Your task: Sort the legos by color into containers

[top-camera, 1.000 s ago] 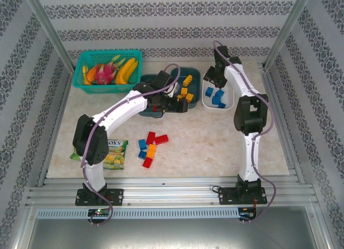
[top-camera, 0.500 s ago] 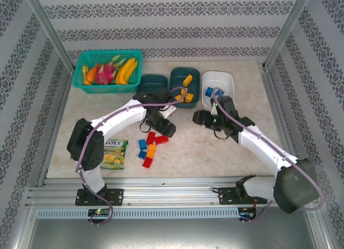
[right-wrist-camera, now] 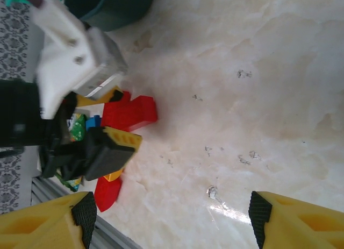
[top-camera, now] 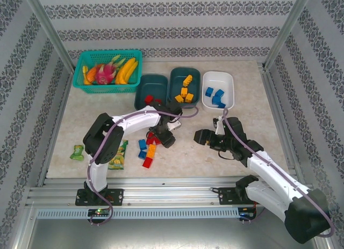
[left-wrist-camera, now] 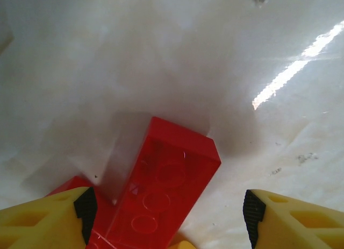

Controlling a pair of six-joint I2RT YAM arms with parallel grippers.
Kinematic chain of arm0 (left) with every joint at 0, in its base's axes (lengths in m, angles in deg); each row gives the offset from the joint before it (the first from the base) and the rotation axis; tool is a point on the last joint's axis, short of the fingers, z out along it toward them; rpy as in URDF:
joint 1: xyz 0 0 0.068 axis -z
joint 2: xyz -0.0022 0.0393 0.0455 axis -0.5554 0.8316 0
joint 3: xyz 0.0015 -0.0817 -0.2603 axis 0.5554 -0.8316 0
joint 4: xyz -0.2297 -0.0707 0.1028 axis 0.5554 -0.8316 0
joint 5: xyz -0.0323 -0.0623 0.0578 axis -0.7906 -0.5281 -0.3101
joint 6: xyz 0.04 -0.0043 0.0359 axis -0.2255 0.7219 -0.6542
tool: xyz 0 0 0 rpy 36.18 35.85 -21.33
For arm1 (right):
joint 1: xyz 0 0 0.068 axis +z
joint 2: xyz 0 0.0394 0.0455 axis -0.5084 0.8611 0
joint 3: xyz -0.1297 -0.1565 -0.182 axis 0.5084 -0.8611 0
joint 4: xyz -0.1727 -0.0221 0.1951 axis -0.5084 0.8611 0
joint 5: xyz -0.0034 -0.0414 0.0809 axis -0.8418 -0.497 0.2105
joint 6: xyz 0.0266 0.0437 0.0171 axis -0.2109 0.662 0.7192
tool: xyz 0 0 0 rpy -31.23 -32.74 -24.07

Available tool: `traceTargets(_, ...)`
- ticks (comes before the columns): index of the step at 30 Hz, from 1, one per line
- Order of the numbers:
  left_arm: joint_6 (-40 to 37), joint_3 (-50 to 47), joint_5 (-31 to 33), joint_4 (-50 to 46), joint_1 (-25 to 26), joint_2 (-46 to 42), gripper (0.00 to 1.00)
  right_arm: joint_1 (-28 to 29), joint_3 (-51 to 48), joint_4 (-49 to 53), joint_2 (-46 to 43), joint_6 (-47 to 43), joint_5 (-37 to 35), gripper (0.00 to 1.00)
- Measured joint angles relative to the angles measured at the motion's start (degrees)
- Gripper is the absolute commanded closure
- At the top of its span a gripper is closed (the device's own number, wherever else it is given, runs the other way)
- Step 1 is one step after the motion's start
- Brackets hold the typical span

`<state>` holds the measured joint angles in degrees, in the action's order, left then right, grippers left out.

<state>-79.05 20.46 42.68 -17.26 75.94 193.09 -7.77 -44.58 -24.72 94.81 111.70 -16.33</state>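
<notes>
Legos (top-camera: 185, 93) partly binned, red-blue-orange pile (top-camera: 150, 151) unsorted; left gripper (left-wrist-camera: 167, 208) gapes astride a red brick (left-wrist-camera: 166, 173), right gripper (right-wrist-camera: 172, 217) wide, empty.

right pincer (right-wrist-camera: 171, 219) spread, red legos (right-wrist-camera: 129, 112) beyond

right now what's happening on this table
Lego bricks are being sorted by colour. The left gripper hangs open over a red brick in the loose pile. The right gripper is open and empty over the table. Red sits in the left teal tub, orange-yellow in the middle teal tub, blue in the white tub.
</notes>
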Motion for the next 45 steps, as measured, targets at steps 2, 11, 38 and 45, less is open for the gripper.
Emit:
traceTargets(2,0.0,-0.2,0.7,0.3,0.2,0.2,0.27,0.0,0.0,0.0,-1.0,0.5,0.1,0.23)
traceTargets(11,0.2,-0.5,2.3,2.2,0.5,2.0,0.37,0.0,0.0,0.0,0.0,0.9,0.2,0.23)
traceTargets(38,12.5,20.3,5.4,6.4,-11.8,-0.8,0.71,2.9,16.4,-5.2,11.4,0.3,1.1,0.26)
traceTargets(45,17.1,35.7,3.8,7.3,-17.4,11.7,0.69,3.7,22.1,-15.2,22.1,1.4,-1.0,0.26)
